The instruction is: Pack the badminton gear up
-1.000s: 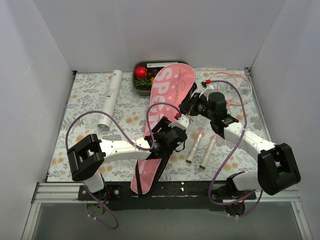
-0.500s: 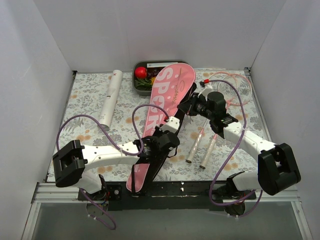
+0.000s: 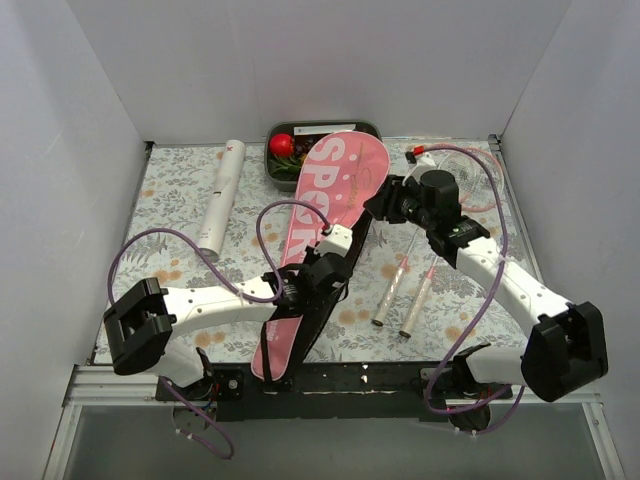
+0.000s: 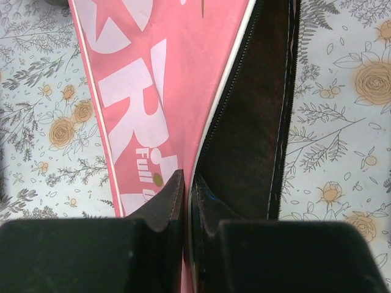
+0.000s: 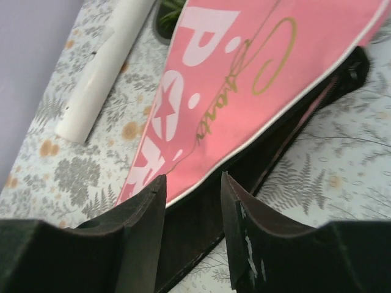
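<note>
Left wrist view is showing your left gripper (image 4: 186,195) pinching its jaws tight on the pink flap edge of the bag (image 4: 153,73), right where the zip is parting from the black lining. Right wrist view is showing the right gripper (image 5: 192,201) hanging with jaws partly apart, gripping nothing, just above the bag's open side.

You are risking the thin flap slipping out of that pinch if you are lifting quickly, with the mouth flopping shut. Pulling could also be dragging the whole bag, whose wide end is overlapping the grey tray (image 3: 300,125), and nudging it.

The bag's dark inside is showing nothing packed. The 2 rackets (image 3: 405,285) are lying on the table (image 3: 170,250) just to its right. The tray is holding 1 red fruit or vegetable and some greenery. The white tube (image 3: 220,195) is lying well apart on the left, and I cannot tell its contents.
</note>
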`<state>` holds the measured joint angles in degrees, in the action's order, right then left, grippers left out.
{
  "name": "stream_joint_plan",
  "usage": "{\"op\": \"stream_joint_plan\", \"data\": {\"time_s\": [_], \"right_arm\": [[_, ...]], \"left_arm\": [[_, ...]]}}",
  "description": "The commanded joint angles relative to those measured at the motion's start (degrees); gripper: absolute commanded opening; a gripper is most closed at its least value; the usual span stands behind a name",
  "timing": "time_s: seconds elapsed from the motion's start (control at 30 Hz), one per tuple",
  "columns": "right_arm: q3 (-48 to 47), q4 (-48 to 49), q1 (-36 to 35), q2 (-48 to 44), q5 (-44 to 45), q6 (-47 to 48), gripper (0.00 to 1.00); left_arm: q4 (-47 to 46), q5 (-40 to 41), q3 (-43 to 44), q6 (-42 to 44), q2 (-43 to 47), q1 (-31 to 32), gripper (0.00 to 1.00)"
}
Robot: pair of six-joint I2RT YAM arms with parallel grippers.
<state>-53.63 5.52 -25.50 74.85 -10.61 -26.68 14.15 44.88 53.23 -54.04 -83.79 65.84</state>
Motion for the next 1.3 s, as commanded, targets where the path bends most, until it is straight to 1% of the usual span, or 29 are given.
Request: {"op": "stream_joint_plan", "data": {"time_s": [0.0, 0.03, 0.07, 0.17, 0.3, 0.37, 0.6, 0.8, 0.93, 1.17, 1.27], "right_arm": [[-4.64, -14.72, 0.80, -5.24, 14.54, 3.39, 0.49], [-4.91, -19.36, 1.15, -5.50, 17.00, 2.95, 0.49], [-4.82, -20.97, 1.32, -5.50, 21.99, 2.51, 0.49], [-3.33, -25.45, 3.87, -4.89, 27.21, 1.28, 0.50], [0.62, -25.30, 8.44, -3.58, 30.47, -2.06, 0.49], [1.51, -25.12, 10.37, -1.03, 32.22, -2.68, 0.49], [1.16, -22.92, 14.33, 8.63, 34.25, -4.35, 0.48], [0.28, -21.87, 16.53, 14.35, 34.43, -4.96, 0.48], [-0.16, -22.22, 17.58, 16.55, 35.40, -4.88, 0.48], [0.98, -19.23, 18.46, 19.45, 34.34, -4.09, 0.48], [1.24, -17.74, 18.64, 20.60, 33.90, -3.65, 0.45]], "left_arm": [[-3.78, -1.73, -0.06, -0.89, 2.93, -1.42, 0.00], [-3.69, -1.73, -0.06, -0.98, 3.02, -1.42, 0.00], [-3.69, -2.16, -0.15, -1.07, 3.45, -1.42, 0.00], [-4.13, -3.13, -0.50, -1.59, 4.68, -1.51, 0.00], [-4.40, -4.36, -0.15, -1.16, 7.49, -1.68, 0.00], [-4.40, -4.54, 0.03, -0.63, 8.46, -1.68, 0.00], [-4.40, -6.65, -1.37, -0.45, 13.12, -1.86, 0.00], [-4.57, -6.65, -3.22, -0.36, 15.32, -2.04, 0.00], [-5.27, -7.26, -3.84, -0.19, 16.02, -2.30, 0.00], [-5.98, -7.35, -3.84, 0.69, 15.23, -2.83, 0.00], [-5.98, -7.44, -3.75, 0.60, 15.23, -3.00, 0.00]]}}
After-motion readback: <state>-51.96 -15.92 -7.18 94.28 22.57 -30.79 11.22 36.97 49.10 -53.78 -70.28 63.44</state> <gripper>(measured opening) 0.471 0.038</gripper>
